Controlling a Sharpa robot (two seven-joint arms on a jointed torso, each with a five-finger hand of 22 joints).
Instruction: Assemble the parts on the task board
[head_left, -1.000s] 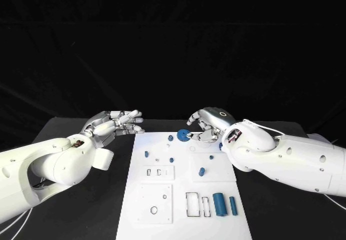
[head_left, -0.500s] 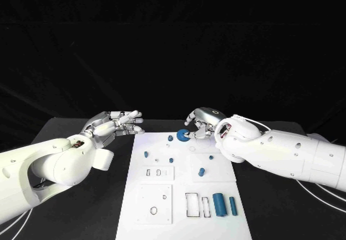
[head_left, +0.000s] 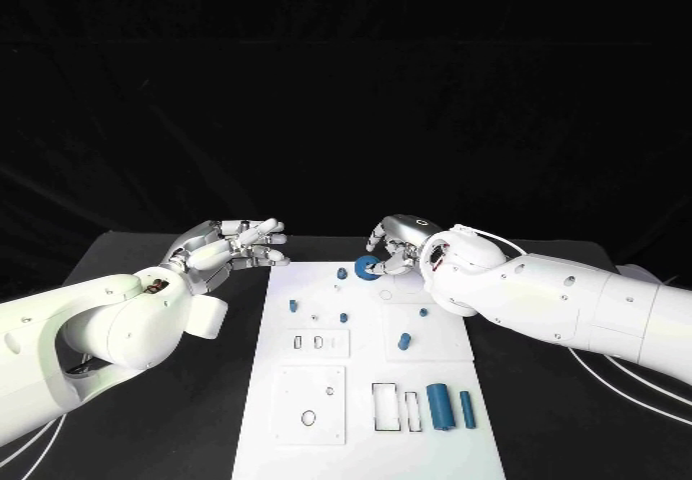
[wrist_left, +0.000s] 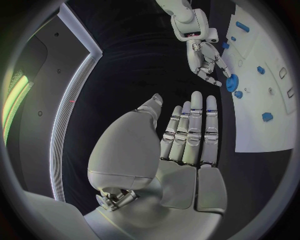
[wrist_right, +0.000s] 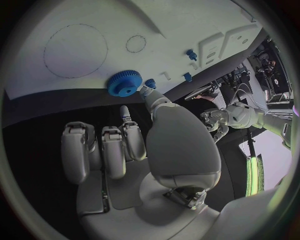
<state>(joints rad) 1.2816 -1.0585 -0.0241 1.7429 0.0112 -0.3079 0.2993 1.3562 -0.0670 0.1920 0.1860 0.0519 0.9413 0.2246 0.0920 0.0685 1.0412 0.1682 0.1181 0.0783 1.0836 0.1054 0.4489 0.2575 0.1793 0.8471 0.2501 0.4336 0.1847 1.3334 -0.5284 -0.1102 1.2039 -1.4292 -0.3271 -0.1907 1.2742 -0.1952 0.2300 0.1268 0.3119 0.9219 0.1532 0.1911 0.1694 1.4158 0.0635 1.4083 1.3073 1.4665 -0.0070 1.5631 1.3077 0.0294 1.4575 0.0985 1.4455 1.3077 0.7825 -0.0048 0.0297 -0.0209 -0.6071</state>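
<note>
The white task board (head_left: 325, 450) lies lengthwise in the middle of the table. At its far end my right thumb touches a blue gear (head_left: 366, 267) at the rim, just over the board's edge. The right wrist view has the thumb tip against the gear (wrist_right: 123, 83), close to two drawn circles on the board (wrist_right: 94, 20). My left hand (head_left: 231, 250) hovers off the board's far left corner, fingers straight and side by side, holding nothing. The left wrist view shows the right hand (wrist_left: 203, 60) with the gear (wrist_left: 232, 82) at its fingertips.
Small blue pegs (head_left: 343, 320) stand scattered over the board's far half, one (head_left: 342, 274) right beside the gear. Two blue cylinders (head_left: 438, 408) lie near the front right, next to rectangular outlines (head_left: 385, 409). Black table (head_left: 173, 420) flanks the board on both sides.
My right hand has come down toward the board, with hardly any shift sideways. The gear stays in about the same spot. The left hand has not moved.
</note>
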